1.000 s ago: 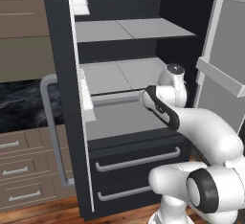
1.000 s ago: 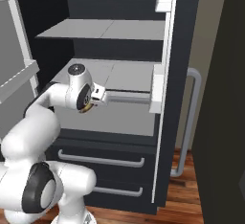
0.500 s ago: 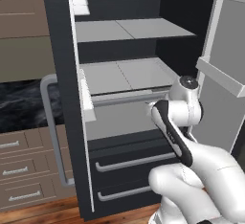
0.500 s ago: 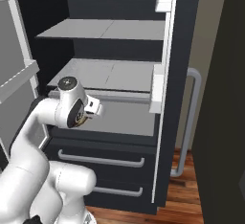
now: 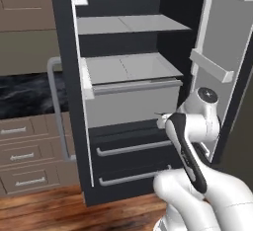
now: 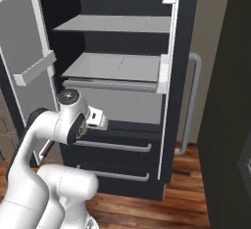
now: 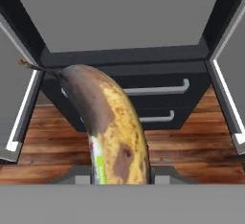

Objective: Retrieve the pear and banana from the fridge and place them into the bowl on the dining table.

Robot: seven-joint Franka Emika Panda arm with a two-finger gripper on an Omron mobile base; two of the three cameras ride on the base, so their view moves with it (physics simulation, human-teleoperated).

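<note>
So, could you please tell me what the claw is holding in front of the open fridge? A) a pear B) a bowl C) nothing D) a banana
D: in the hand view, a brown-spotted yellow banana rises from the shut claw, with the fridge drawers behind it.

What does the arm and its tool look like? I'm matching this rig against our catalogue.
The arm is glossy white, built of rounded, bulbous segments with dark charcoal bands and inlays at the joints. A round grey cap tops the wrist joint. The tool is a small white block on the wrist. No cables are visible.
</note>
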